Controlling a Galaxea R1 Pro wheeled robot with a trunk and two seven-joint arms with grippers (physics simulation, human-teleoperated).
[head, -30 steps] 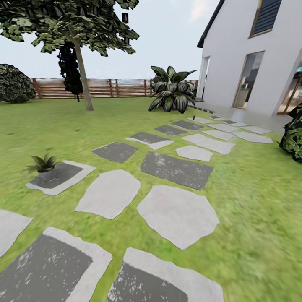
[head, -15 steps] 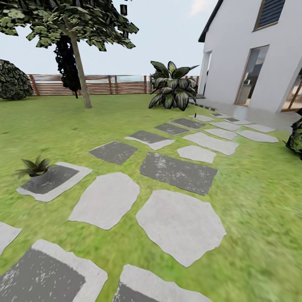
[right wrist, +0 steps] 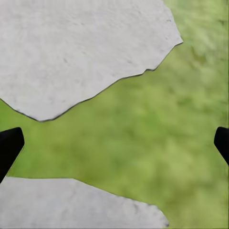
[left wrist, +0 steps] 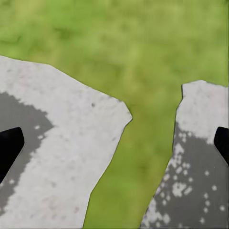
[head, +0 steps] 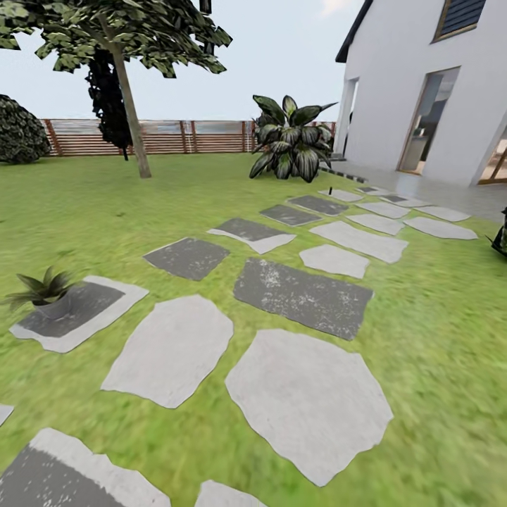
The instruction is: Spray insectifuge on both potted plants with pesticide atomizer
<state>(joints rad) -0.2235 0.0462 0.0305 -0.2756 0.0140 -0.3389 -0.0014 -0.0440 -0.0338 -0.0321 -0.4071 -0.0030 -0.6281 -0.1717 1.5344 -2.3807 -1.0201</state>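
One potted plant (head: 44, 294) is sitting on the near corner of a dark stepping stone (head: 77, 310) in the lawn (head: 436, 317); both arms' fingers (left wrist: 9, 148) (right wrist: 9, 145) are hanging wide, holding nothing.

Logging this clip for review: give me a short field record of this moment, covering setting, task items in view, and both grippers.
setting: lawn with stepping stones, fence, house
potted plant: one on a dark stone at the head view's left
striped bush: by the house
left gripper: open, empty
right gripper: open, empty
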